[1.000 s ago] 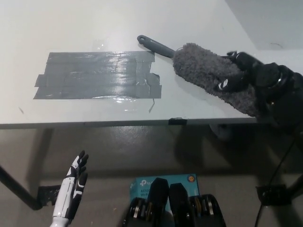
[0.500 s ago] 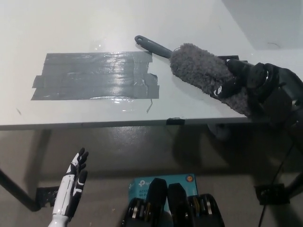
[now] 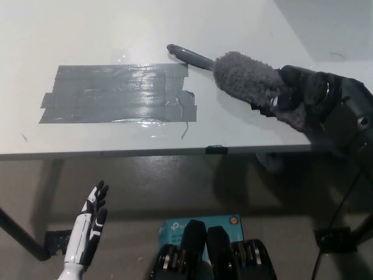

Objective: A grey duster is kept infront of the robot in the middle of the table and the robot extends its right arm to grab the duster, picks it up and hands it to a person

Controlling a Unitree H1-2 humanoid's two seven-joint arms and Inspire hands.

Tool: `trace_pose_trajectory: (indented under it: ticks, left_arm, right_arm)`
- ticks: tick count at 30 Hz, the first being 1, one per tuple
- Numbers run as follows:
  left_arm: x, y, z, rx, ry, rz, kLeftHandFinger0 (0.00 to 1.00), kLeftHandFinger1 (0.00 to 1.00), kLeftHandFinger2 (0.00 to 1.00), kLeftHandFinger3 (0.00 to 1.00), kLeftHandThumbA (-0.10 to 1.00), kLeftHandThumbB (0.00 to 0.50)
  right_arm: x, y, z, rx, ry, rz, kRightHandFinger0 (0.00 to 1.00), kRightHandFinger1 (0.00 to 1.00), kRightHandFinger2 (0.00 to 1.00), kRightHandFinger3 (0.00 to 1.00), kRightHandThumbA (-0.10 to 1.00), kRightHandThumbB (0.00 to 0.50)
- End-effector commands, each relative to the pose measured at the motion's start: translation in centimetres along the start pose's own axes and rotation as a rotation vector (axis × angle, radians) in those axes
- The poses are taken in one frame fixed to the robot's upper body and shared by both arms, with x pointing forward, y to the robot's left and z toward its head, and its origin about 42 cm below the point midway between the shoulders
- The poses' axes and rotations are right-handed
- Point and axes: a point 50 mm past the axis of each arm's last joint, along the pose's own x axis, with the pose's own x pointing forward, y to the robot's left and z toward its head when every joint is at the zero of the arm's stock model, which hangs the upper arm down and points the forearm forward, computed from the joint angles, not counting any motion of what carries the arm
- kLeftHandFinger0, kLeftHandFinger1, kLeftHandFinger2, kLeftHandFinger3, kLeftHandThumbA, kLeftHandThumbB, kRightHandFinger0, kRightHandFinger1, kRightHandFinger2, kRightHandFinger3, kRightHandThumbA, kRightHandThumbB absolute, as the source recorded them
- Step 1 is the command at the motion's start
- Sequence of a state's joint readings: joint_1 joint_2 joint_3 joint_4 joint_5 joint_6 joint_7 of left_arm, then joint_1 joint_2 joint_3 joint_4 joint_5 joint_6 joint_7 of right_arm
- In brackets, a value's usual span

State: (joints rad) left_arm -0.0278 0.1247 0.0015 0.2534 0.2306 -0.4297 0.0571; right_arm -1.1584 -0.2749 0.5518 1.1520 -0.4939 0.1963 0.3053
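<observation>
The grey duster (image 3: pixel 245 77) lies slanted near the table's right front corner, its fluffy head toward the right and its dark handle (image 3: pixel 189 56) pointing up-left. My black right hand (image 3: pixel 300 93) is closed around the far right end of the fluffy head, and the fingers wrap over the fibres. The right end of the duster is hidden under the hand. My white left hand (image 3: pixel 87 227) hangs below the table's front edge at the lower left, fingers spread and holding nothing.
A large patch of grey tape (image 3: pixel 116 93) covers the white table (image 3: pixel 70 35) left of the duster. The table's front edge (image 3: pixel 116 154) runs across the middle. Below it a blue box (image 3: pixel 201 230) lies on the floor.
My right hand has closed further over the duster's right end. The fluffy head has turned slightly; the handle has barely moved. The left hand is still.
</observation>
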Motion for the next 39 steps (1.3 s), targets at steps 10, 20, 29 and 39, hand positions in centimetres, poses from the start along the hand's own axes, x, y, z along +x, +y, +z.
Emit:
trace_pose_trajectory:
  ticks: [10, 20, 29, 39]
  left_arm:
    - [0.9, 0.7, 0.8, 0.009, -0.051, 0.012, 1.00, 1.00, 1.00, 1.00, 1.00, 0.268]
    - [1.2, 0.8, 0.9, 0.019, -0.059, 0.008, 0.99, 1.00, 1.00, 1.00, 1.00, 0.269]
    - [1.2, 0.9, 1.0, 0.017, -0.055, 0.013, 1.00, 1.00, 1.00, 1.00, 1.00, 0.270]
    - [1.4, 0.9, 1.0, 0.019, -0.061, 0.013, 1.00, 1.00, 1.00, 1.00, 1.00, 0.264]
  right_arm:
    - [-0.3, 1.1, 0.0, 0.135, -0.138, 0.047, 0.06, 0.17, 0.30, 0.43, -0.10, 0.164]
    - [-0.9, 1.4, 1.0, 0.287, -0.257, 0.092, 0.00, 0.08, 0.23, 0.21, -0.10, 0.199]
    - [-3.2, 1.2, 2.4, 0.844, -0.412, 0.281, 0.05, 0.57, 0.95, 0.91, -0.10, 0.189]
    - [-5.9, 3.4, 3.8, 1.264, -0.646, 0.296, 0.00, 0.33, 0.89, 1.00, -0.10, 0.196]
